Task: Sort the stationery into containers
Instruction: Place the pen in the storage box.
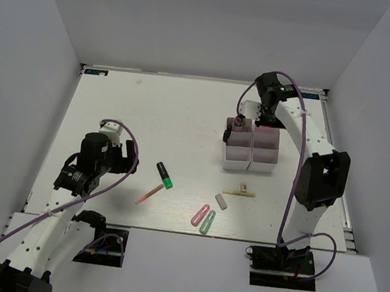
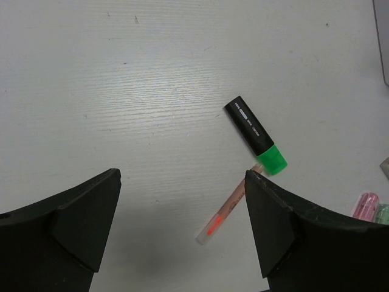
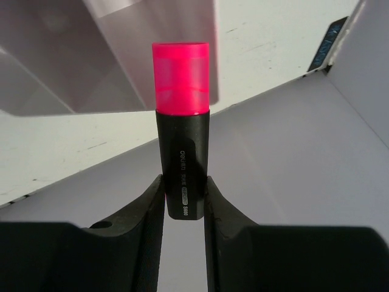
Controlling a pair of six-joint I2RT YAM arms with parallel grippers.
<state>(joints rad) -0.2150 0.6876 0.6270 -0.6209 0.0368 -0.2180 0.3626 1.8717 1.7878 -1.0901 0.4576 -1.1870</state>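
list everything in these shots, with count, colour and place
green highlighter: 1, black with green end, lying left of centre
pink highlighter: 1, black with pink end, in right gripper at right tray's far edge
thin pen: 1, pink, touching the green end
pink eraser, green eraser, grey eraser: 1 each, near table edge
clip: 1, pale yellow, before trays
trays: 2 joined, white, right of centre
table: 1, white
left gripper: 1, black, open above table
right gripper: 1, black, gripping pink highlighter

Highlighter and pen lie left of erasers, containers behind
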